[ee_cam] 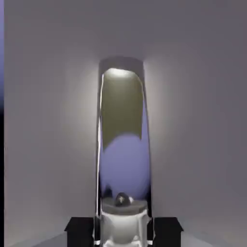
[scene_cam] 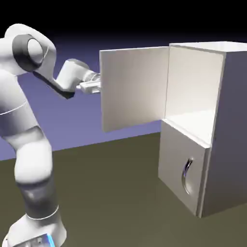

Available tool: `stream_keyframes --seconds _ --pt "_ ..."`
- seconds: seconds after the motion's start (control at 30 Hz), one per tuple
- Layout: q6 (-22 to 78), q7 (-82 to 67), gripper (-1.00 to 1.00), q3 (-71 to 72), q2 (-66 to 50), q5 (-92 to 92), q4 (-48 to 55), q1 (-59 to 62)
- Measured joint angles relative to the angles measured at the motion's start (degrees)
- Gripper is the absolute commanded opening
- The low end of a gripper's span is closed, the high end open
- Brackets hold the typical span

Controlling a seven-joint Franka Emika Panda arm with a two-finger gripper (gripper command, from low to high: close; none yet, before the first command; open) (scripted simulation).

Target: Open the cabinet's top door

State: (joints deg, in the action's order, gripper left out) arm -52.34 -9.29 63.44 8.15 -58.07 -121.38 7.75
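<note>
Claw clamped on handle, top door swung wide

**White arm, grey joints, dark fingertips**

The arm is built of rounded, glossy white segments, bulging like stacked capsules. Darker grey bands mark its joints: one wraps the shoulder disc at the top, another rings the lower column above the base. A light-blue patch shows on the base's foot. The wrist link is white with a dark underside, ending in a pale grey gripper. In the hand view, its fingertips appear as dark, blocky pads.
</note>
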Motion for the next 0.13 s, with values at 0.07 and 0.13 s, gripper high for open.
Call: stream_keyframes --seconds 0.07,0.13 --pt "4.17 2.06 -1.0 1.33 -4.15 -0.55 2.47 -0.2" --pt "8.25 4.24 -1.0 1.29 -8.33 -1.07 4.94 -1.96"
